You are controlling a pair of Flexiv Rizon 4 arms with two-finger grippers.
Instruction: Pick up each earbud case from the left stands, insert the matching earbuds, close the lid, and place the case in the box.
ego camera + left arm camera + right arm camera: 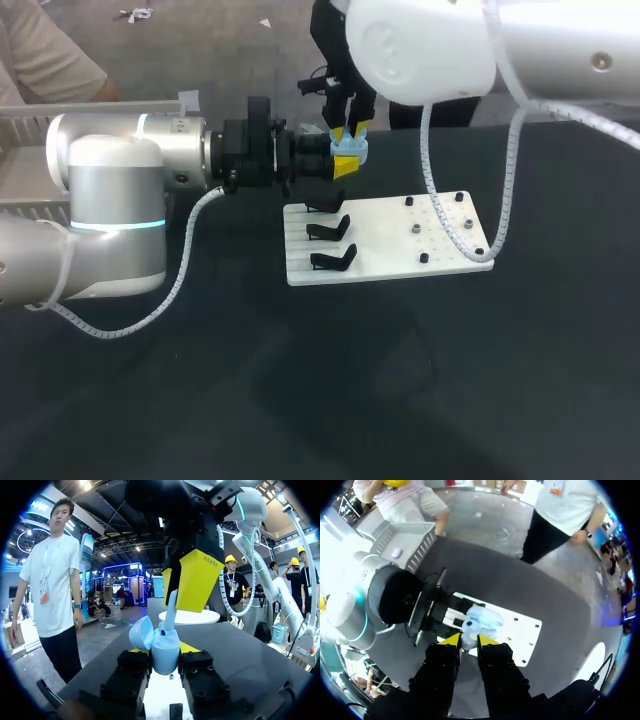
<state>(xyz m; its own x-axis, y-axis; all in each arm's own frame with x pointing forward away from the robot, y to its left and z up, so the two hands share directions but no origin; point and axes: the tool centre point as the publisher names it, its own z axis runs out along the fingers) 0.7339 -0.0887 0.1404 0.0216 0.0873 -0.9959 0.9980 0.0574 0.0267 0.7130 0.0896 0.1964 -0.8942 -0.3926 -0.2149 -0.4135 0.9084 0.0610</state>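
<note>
Nearest us, our left arm's silver link [110, 200] is hanging level above the dark table [300, 400]. Our left gripper [165, 666] is clamping the pale blue, rounded plastic earbud case [165, 655] from two sides. The case is standing upright, its hinged lid [141, 632] tipping open to one side. It is hovering just past the far corner of the white drilled board [400, 240], near three black stands [330, 232]. Our right gripper [468, 641] is pointing straight down over the case mouth. Its yellow tips are nearly together, pinching a pale earbud [171, 610] whose lower end is meeting the opening. Well apart, past the left arm, a grey slatted box [422, 550] is sitting.
</note>
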